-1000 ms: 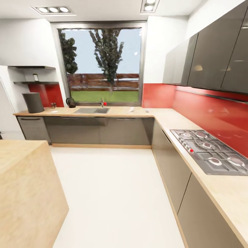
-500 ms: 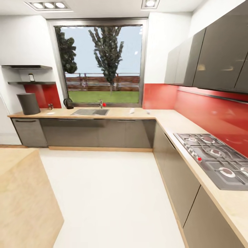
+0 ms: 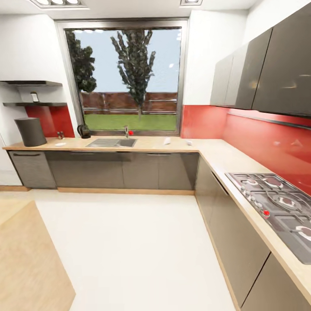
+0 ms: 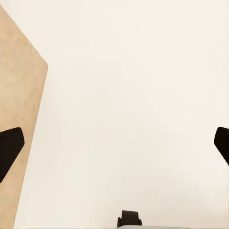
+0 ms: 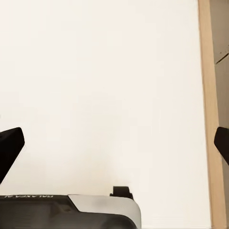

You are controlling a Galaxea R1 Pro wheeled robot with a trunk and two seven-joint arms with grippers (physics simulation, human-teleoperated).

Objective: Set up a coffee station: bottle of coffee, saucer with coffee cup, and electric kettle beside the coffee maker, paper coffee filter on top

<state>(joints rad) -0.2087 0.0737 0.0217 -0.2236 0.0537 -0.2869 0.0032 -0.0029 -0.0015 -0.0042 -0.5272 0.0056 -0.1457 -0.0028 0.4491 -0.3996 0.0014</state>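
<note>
Hanging over the pale floor (image 4: 129, 95), the left hand (image 4: 114, 145) has its dark fingertips (image 4: 9, 148) spread wide with nothing between them, beside the edge of a tan block (image 4: 19, 95); the right hand (image 5: 114, 145) is spread just as wide and empty over the same floor, near a tan plinth strip (image 5: 207, 95). From the head, the tan block (image 3: 26, 259) sits nearest at the left, and a hob (image 3: 280, 207) lies in the bench's right run. Farther off, along the window wall, the bench (image 3: 151, 144) carries a sink (image 3: 111, 142) under the window (image 3: 125, 77). A small white piece (image 3: 166, 140) and another white thing (image 3: 189, 141) lie right of the sink, too small to name. The kettle (image 3: 83, 131) stands left of the sink, with small dark items (image 3: 60, 135) and a flat white thing (image 3: 60, 144) beyond it. The coffee maker (image 3: 30, 131) stands at the bench's far left end. Above it, a small bottle (image 3: 34, 97) rests on the shelf (image 3: 34, 104).
</note>
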